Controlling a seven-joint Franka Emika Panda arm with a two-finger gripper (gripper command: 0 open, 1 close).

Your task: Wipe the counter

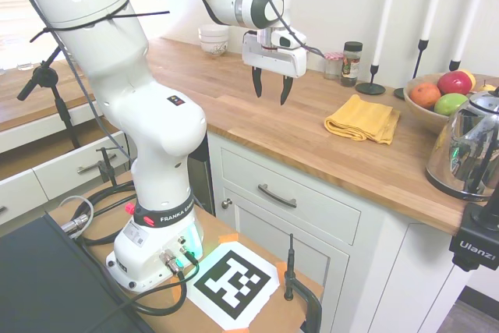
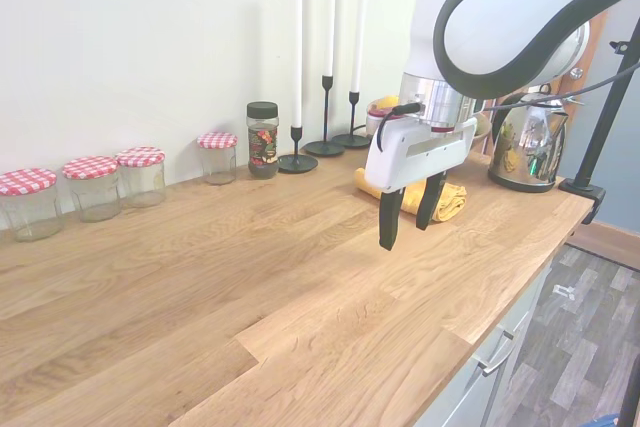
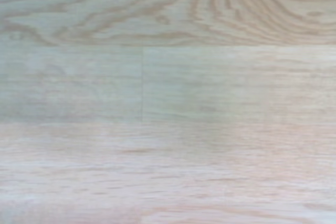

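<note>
The counter (image 1: 257,126) is a long honey-brown wood plank top over white cabinets, also seen as the counter (image 2: 230,287). My gripper (image 1: 270,90) hangs open a little above its bare middle, fingers pointing down with nothing between them; the other exterior view shows the gripper (image 2: 407,219) the same way. A folded yellow cloth (image 1: 362,119) lies flat on the counter well to one side of the gripper, partly hidden behind the fingers as the cloth (image 2: 448,199). The wrist view holds only blurred wood grain of the counter (image 3: 168,98).
A fruit bowl (image 1: 437,99), a steel kettle (image 1: 468,146), black candlesticks (image 2: 325,112), a spice jar (image 2: 263,139) and several checked-lid jars (image 2: 95,187) line the wall side. White bowls (image 1: 214,40) sit at the far end. The wood counter continues round the corner.
</note>
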